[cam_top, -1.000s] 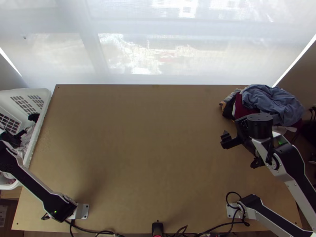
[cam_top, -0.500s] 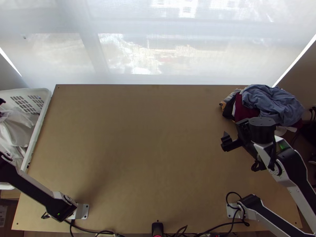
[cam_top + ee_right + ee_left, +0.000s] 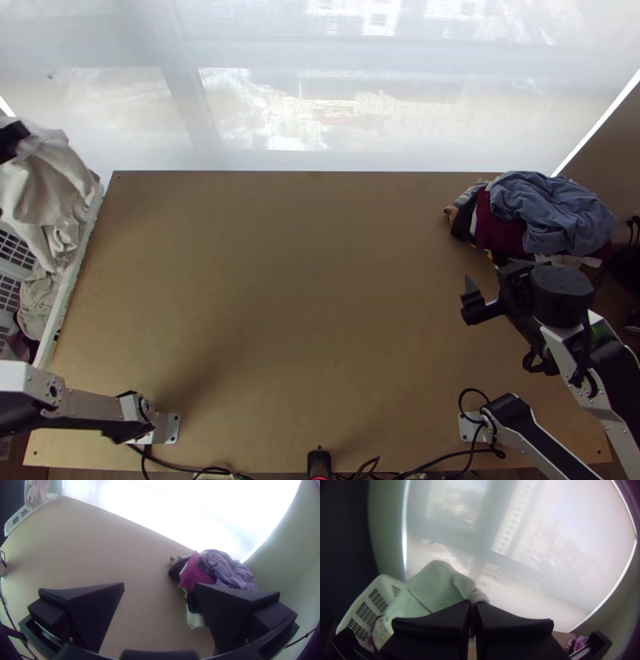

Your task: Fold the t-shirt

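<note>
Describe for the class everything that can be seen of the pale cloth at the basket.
The off-white cloth looks soft and matte. It is unfolded, draping in loose, uneven folds. The left gripper pinches a bunched part, and the rest hangs down over the basket. A thin dark line, perhaps a seam, crosses it. Its full outline and lower end cannot be made out.

Table [image 3: 304, 304]: taken as landmark. Basket [image 3: 66, 292]: placed just beside the table's left edge; cloth [image 3: 40, 300] contained. Garment [image 3: 48, 180]: suspended beyond the table's far left corner. Clothes heap [image 3: 552, 210]: piled at the table's far right corner, extended past the right edge. Blind [image 3: 336, 112]: hung behind the table. Arm bases [image 3: 166, 428]: mounted along the table's near edge, left and right.
</note>
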Robot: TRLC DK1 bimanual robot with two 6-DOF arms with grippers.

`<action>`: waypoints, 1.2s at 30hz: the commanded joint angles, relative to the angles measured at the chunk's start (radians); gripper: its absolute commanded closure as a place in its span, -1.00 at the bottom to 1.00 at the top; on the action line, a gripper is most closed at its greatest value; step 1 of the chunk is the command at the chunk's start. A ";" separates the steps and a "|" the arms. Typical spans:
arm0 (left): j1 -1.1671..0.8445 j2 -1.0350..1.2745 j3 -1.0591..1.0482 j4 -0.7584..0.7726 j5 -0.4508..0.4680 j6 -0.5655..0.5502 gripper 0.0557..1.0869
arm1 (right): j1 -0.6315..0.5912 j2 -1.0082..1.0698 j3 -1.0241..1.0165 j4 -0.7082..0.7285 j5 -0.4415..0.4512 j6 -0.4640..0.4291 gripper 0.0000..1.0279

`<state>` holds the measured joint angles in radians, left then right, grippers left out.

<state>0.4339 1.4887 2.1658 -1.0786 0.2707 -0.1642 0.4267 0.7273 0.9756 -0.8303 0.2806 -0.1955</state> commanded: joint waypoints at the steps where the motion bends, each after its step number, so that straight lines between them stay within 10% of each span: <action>1: -0.514 -0.133 0.005 -0.047 -0.068 -0.023 0.93 | 0.014 -0.086 -0.034 -0.021 -0.003 -0.001 -0.91; 10: -0.975 -0.088 -0.127 -0.030 -0.205 -0.049 0.93 | 0.015 -0.063 0.006 -0.027 -0.001 -0.024 -0.91; 32: -1.505 0.332 -0.141 0.092 -0.180 0.026 0.92 | -0.112 -0.069 -0.031 -0.033 -0.003 -0.013 -0.91; 34: -1.518 0.381 -0.139 0.131 -0.182 0.028 0.64 | -0.114 -0.069 -0.040 -0.033 -0.003 -0.013 -0.91; 36: -1.522 0.433 -0.129 0.137 -0.180 0.045 -0.12 | -0.112 -0.068 -0.048 -0.030 -0.003 -0.015 -0.91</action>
<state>-1.0138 1.7657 2.0266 -1.0023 0.0822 -0.1505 0.3260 0.6586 0.9501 -0.8650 0.2771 -0.2096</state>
